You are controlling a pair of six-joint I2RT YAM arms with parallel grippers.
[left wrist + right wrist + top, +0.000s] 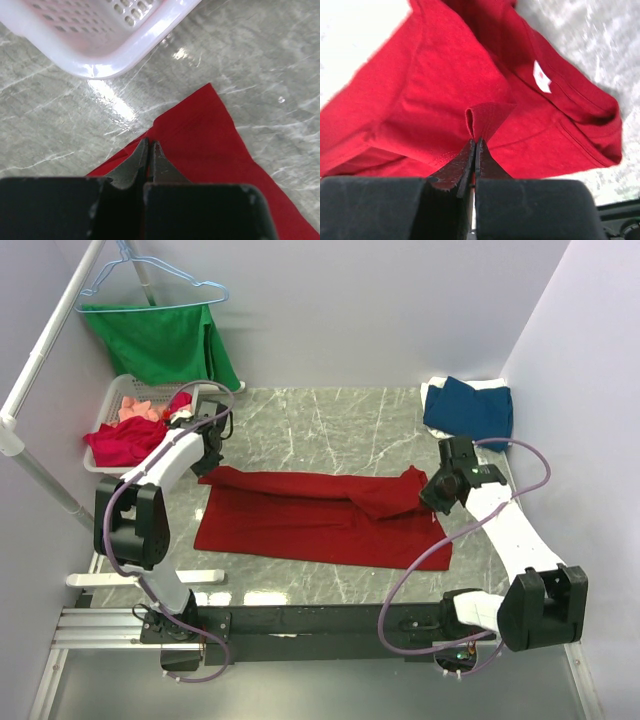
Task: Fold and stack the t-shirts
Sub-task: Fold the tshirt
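A large deep-red t-shirt [320, 520] lies folded lengthwise across the middle of the marble table [330, 420]. My left gripper [212, 452] is shut at its far left corner. In the left wrist view the closed tips [150, 143] sit right on the red cloth's edge [210, 150]. My right gripper [432, 498] is shut at the shirt's right end. In the right wrist view a small pinch of red fabric [487, 117] sticks out of its tips [475, 142], near the white neck label [541, 76]. A dark blue t-shirt [470, 408] lies folded on a white one [490, 386] at the back right.
A white basket [118, 390] at the back left holds a crimson shirt [125, 440] and a salmon-pink one [142, 408]; its rim [125, 55] is close to my left gripper. A green garment [165, 340] hangs on a light-blue hanger [150, 275]. A white pole [50, 330] runs along the left.
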